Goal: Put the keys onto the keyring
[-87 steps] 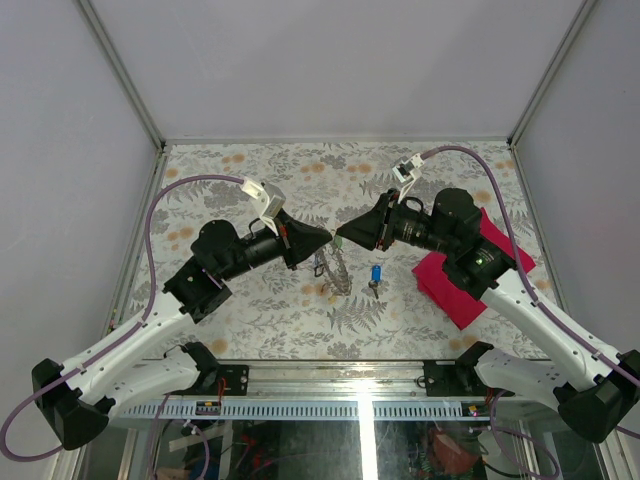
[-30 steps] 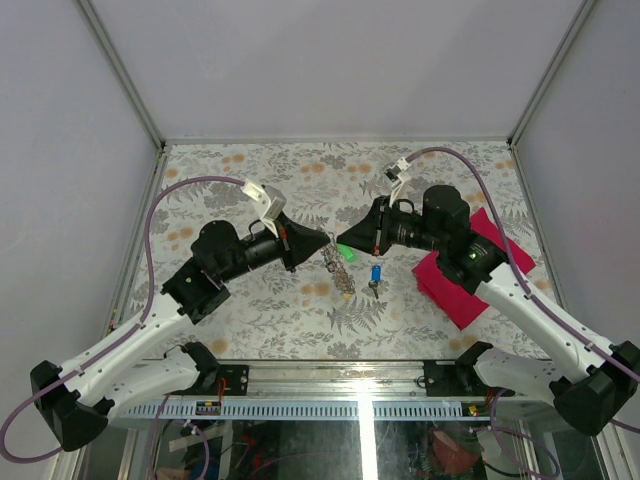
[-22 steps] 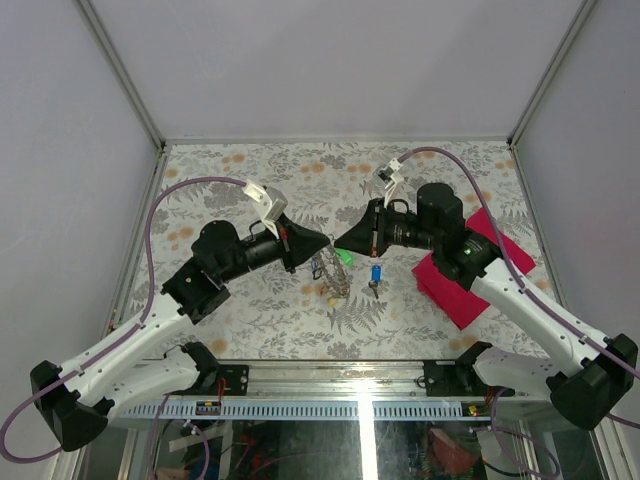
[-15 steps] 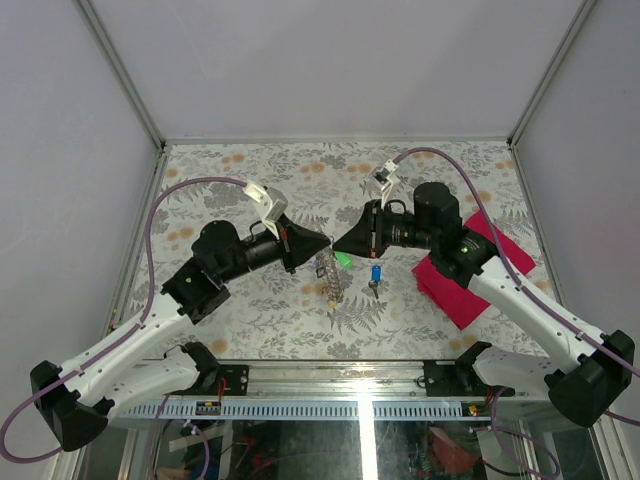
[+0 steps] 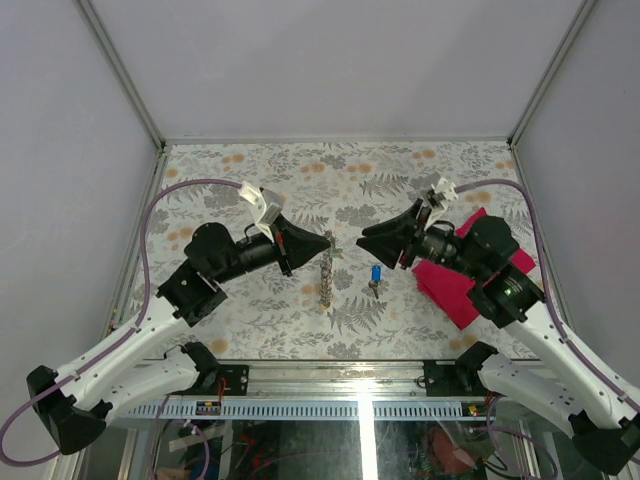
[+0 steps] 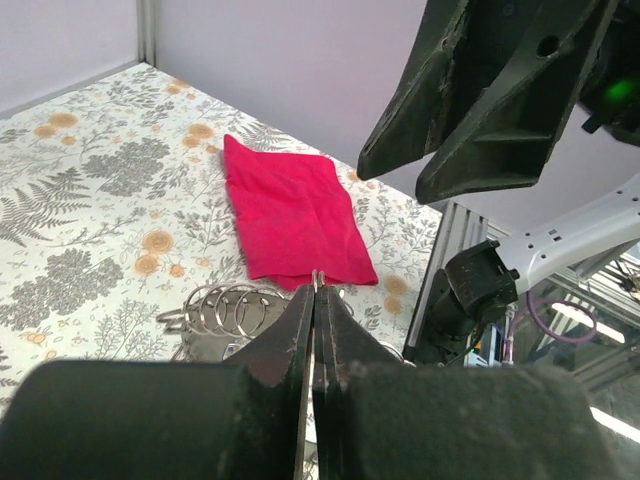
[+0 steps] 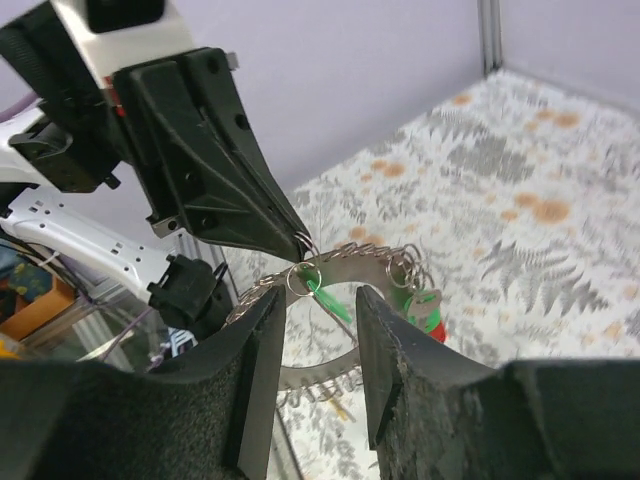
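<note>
My left gripper [image 5: 327,244] is shut on the rim of the keyring [image 5: 325,278], a large grey metal ring that hangs edge-on below it. In the left wrist view its tips [image 6: 314,296] pinch a thin wire ring. In the right wrist view the keyring [image 7: 345,262] carries several small rings; the green-headed key [image 7: 329,298] hangs from one just under the left gripper's tip [image 7: 298,240]. Green and red-headed keys [image 7: 424,308] dangle at its right. My right gripper [image 5: 363,240] is open and empty, to the right of the keyring. The blue-headed key [image 5: 375,275] lies on the table.
A red cloth [image 5: 455,285] lies on the floral table under the right arm; it also shows in the left wrist view [image 6: 290,215]. Grey walls and metal frame posts enclose the table on three sides.
My right gripper has let go of the green key and drawn back to the right. The keyring now hangs straighter, edge-on, from the left gripper, which has barely moved.
</note>
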### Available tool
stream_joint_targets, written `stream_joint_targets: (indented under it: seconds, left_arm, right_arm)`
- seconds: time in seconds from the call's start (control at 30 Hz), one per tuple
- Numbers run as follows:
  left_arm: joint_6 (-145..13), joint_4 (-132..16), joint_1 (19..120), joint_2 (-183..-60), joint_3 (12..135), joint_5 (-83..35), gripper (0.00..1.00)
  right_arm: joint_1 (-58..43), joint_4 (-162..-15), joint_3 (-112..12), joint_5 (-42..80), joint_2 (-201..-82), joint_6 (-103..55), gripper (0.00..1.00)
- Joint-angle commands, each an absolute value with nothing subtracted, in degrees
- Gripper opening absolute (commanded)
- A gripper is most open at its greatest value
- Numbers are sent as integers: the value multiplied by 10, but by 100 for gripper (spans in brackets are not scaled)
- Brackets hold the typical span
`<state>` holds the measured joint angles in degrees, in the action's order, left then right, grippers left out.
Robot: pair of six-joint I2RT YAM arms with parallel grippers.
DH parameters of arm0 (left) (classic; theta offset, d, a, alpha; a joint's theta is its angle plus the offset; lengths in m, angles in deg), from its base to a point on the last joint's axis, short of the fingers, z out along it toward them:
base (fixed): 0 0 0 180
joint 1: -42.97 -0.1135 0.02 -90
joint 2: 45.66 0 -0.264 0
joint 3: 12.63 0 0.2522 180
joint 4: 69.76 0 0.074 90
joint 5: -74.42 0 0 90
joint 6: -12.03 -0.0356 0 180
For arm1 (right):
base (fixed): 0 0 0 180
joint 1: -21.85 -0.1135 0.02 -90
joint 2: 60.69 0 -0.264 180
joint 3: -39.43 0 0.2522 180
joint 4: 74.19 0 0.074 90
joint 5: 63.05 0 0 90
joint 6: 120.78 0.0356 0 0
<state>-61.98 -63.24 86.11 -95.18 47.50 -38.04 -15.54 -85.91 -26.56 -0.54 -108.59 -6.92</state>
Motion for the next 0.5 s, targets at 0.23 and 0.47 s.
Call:
stream_joint_targets:
  seconds: [0.23,0.47]
  left_arm:
    - [-596,-774,865,-938,487,-503,0]
    - [-583,-801,865,-956,497,-567,0]
  right_arm:
    - [-155,-601,-163,-83,-1029,-149,42]
    - [-155,-550,-171,-173,-1052,-122,41]
